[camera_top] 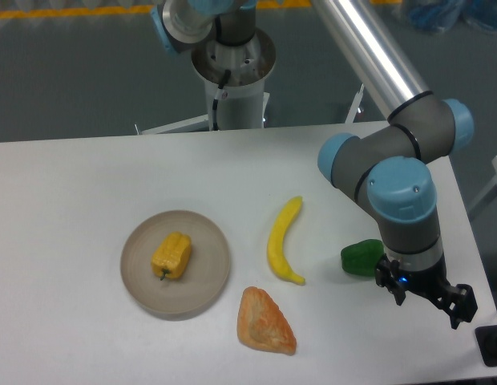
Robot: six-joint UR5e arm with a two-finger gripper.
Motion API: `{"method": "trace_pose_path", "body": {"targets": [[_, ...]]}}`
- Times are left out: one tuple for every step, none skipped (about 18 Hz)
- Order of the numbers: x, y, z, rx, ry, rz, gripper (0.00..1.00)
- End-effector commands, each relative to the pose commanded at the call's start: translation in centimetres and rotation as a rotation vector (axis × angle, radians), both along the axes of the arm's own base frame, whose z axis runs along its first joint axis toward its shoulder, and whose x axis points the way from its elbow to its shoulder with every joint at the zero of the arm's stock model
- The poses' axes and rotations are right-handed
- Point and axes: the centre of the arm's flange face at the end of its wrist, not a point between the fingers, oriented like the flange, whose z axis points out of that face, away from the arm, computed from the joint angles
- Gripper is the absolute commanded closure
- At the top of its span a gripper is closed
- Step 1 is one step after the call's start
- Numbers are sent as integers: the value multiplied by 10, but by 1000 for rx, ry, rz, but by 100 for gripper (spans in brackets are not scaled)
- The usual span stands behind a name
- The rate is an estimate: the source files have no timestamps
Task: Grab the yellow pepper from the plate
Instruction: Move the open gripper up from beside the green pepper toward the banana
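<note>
The yellow pepper (171,255) lies on its side in the middle of the round beige plate (210,285) at the table's left centre. My gripper (427,293) is far to the right, near the table's front right corner, just right of the green pepper. Its black body shows below the blue wrist joint; the fingers are visible and spread wide open. Nothing appears held.
A yellow banana (282,239) lies between plate and arm. An orange-brown pastry-like piece (265,322) sits at the front centre. The green pepper (361,257) rests beside the wrist. The arm's grey links (377,68) cross above the right side. The robot base (232,76) stands behind the table.
</note>
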Motion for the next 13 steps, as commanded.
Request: {"method": "trace_pose_path", "body": {"targets": [[4, -3, 3, 8, -6, 14, 0], [13, -5, 8, 19, -14, 15, 0], [19, -7, 8, 20, -23, 15, 0], [25, -11, 9, 36, -43, 41, 0], [31, -10, 10, 52, -58, 59, 0], [40, -8, 11, 69, -75, 71, 0], [43, -8, 11, 80, -89, 94, 0], [49, -9, 14, 96, -99, 111, 0], [53, -10, 16, 111, -114, 130, 0], [58, -12, 17, 123, -128, 152, 0], [63, -15, 21, 135, -137, 169, 0], [71, -21, 23, 147, -161, 179, 0], [75, -24, 21, 154, -181, 185, 0]]}}
